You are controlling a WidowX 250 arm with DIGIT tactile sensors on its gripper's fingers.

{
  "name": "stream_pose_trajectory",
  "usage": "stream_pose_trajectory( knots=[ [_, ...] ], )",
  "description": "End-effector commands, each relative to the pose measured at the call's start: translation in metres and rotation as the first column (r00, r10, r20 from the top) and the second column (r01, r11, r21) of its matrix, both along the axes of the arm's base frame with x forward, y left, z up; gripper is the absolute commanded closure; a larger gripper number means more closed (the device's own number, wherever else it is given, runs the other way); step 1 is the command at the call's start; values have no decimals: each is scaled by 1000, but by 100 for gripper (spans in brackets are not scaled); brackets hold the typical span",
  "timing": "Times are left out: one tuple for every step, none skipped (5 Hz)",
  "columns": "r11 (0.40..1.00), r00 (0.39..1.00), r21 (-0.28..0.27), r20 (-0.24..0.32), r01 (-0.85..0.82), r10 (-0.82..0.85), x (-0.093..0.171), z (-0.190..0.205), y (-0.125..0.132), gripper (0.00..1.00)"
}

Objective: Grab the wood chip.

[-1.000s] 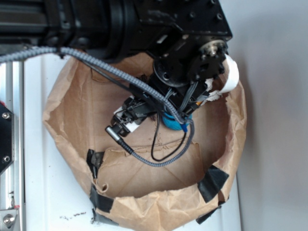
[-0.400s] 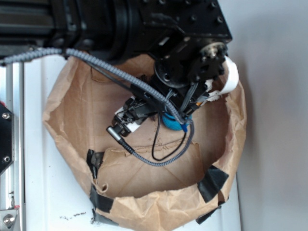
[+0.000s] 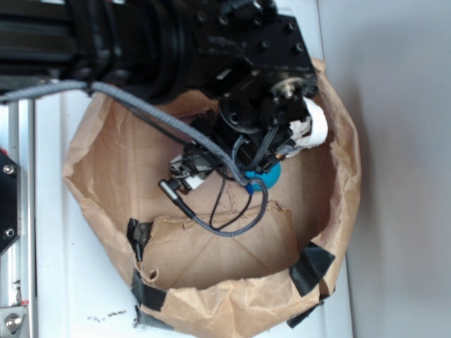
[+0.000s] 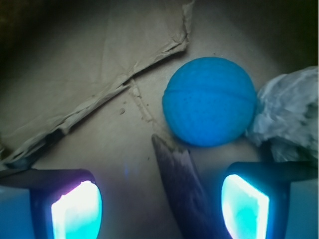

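The wood chip (image 4: 182,191), a dark brown tapered sliver, lies flat on the brown paper floor in the wrist view, its tip just below the blue ball (image 4: 209,101). My gripper (image 4: 160,209) is open, with the chip between its glowing fingers (image 4: 77,211), nearer the right one. Nothing is held. In the exterior view the arm and gripper (image 3: 211,165) hang inside the paper bag (image 3: 331,232) and hide the chip; a good part of the blue ball (image 3: 271,172) shows.
A crumpled grey-white wad (image 4: 291,112) sits right of the ball. A torn paper flap (image 4: 99,99) runs diagonally across the bag floor. Black tape patches (image 3: 310,267) hold the bag's folded rim. A grey braided cable (image 3: 225,225) loops below the gripper.
The arm has shifted a little left and up in the exterior view, so more of the blue ball shows beside it.
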State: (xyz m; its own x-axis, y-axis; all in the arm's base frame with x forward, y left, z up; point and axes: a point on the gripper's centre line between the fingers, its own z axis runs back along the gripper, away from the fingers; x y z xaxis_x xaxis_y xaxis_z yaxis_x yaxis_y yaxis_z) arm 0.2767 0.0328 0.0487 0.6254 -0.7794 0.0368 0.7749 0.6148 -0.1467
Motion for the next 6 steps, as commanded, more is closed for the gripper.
stream_pose_trajectory(
  knots=[
    [996, 996, 35, 15, -86, 86, 13, -5, 14, 0],
    [991, 995, 87, 12, -102, 101, 19, -19, 13, 0],
    [984, 995, 146, -9, -101, 104, 19, -38, 7, 0],
    [977, 993, 174, 28, -120, 117, 13, -39, 2, 63],
    [977, 990, 159, 36, -140, 136, 14, -35, 4, 100],
    [976, 988, 154, 40, -154, 149, 16, -32, 6, 100]
  ],
)
